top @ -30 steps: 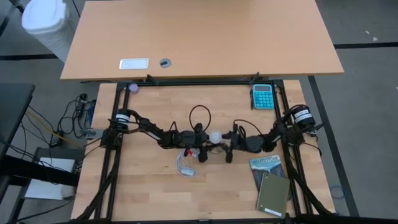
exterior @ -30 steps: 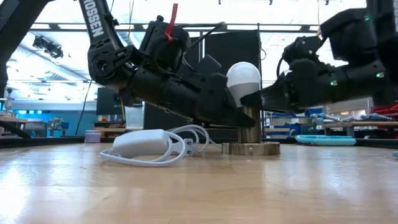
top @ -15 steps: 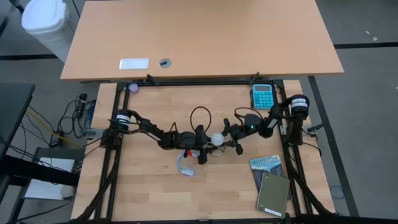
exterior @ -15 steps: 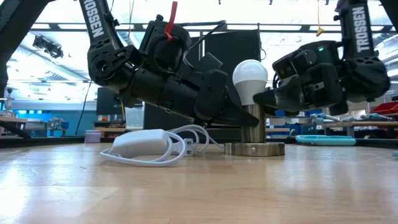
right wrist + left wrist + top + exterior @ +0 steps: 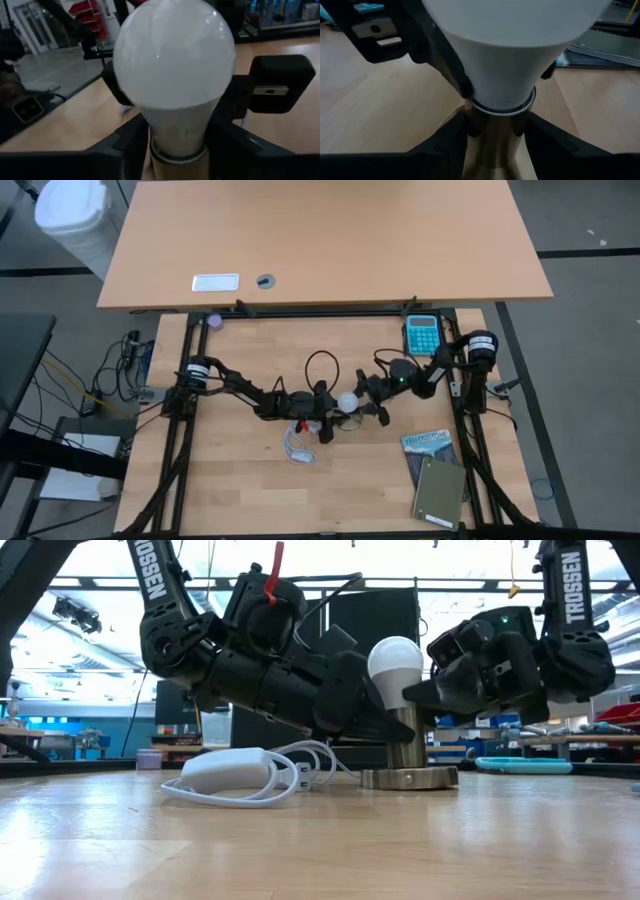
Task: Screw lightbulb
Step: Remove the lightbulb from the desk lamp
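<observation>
The white lightbulb (image 5: 395, 665) stands upright in the metal socket stem (image 5: 403, 740), which rises from a round grey base disc (image 5: 410, 778) on the table. From above, the lightbulb (image 5: 346, 402) shows at the table's middle between both grippers. My left gripper (image 5: 328, 410) is shut on the socket stem from the left. My right gripper (image 5: 370, 398) is shut on the lightbulb from the right. The socket's white cord and adapter (image 5: 230, 772) lie on the table left of the base. My left gripper pinches the metal socket stem (image 5: 495, 137) between its two fingers, just below the lightbulb's neck. It comes slanting down from the table's left. The stem stands upright on its base disc on the table. My right gripper pinches the lightbulb's tapered white neck (image 5: 180, 131) between its two fingers (image 5: 134, 142), just above the socket. It comes about level from the table's right. The lightbulb stands upright in the socket, its globe above the fingers.
A teal calculator (image 5: 422, 335) lies at the far right. A book and a green notebook (image 5: 435, 475) lie at the near right. The white cord (image 5: 298, 442) lies coiled just near of the left gripper. A large wooden desk (image 5: 320, 240) stands beyond the far edge.
My right arm has swung toward the table's far edge, and its gripper has turned about the lightbulb while staying at its neck. The lightbulb, tilted toward the left gripper a second ago, now stands more upright.
</observation>
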Robot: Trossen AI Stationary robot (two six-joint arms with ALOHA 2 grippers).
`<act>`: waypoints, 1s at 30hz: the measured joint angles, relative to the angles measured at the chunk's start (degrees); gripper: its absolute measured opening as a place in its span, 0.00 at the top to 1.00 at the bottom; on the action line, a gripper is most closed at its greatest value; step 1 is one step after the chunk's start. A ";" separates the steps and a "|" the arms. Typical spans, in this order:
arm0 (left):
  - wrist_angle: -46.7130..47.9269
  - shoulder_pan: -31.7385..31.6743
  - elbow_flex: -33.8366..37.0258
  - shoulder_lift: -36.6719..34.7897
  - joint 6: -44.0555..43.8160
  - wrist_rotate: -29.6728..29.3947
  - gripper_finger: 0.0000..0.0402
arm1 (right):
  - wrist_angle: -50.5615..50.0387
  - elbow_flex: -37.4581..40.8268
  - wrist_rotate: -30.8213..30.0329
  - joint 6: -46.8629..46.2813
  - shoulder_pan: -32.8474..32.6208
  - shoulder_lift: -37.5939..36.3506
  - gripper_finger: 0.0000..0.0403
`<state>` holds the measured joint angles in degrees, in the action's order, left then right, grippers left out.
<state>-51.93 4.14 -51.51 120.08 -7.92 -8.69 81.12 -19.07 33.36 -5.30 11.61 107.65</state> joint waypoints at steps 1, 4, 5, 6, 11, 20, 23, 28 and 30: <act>0.00 0.00 0.00 -0.01 0.05 0.00 0.55 | -0.03 0.00 -0.47 -1.29 -0.19 -0.06 0.52; 0.04 0.00 0.00 -0.01 0.23 -0.28 0.55 | -0.31 0.37 -2.94 -2.90 -0.78 -0.14 0.44; -0.07 0.00 -0.02 -0.01 0.29 -0.26 0.55 | -1.41 0.69 -4.72 -3.11 -0.93 -0.17 0.41; 0.17 0.00 -0.04 -0.01 0.29 -0.38 0.55 | -2.20 1.24 -5.82 -3.25 -1.04 0.18 0.38; 0.03 0.09 -0.02 -0.01 0.31 -0.40 0.55 | -1.66 3.78 -9.30 -4.13 -1.66 -0.28 0.28; 0.06 0.09 -0.02 -0.01 0.24 -0.22 0.55 | 0.55 14.26 -28.99 -4.21 -8.69 -10.32 0.24; 0.03 0.09 -0.02 -0.01 0.20 -0.22 0.55 | 0.98 17.19 -38.26 -6.11 -13.79 -14.10 0.24; 0.06 0.09 -0.02 -0.01 0.20 -0.26 0.55 | 1.07 18.61 -50.27 -6.44 -22.38 -16.53 0.24; 0.06 0.09 -0.02 -0.01 0.20 -0.26 0.55 | 1.05 18.53 -53.65 -7.08 -24.82 -16.54 0.24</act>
<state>-51.88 4.23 -51.53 120.07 -7.73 -8.95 82.17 -0.54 -20.28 -12.38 -13.20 91.12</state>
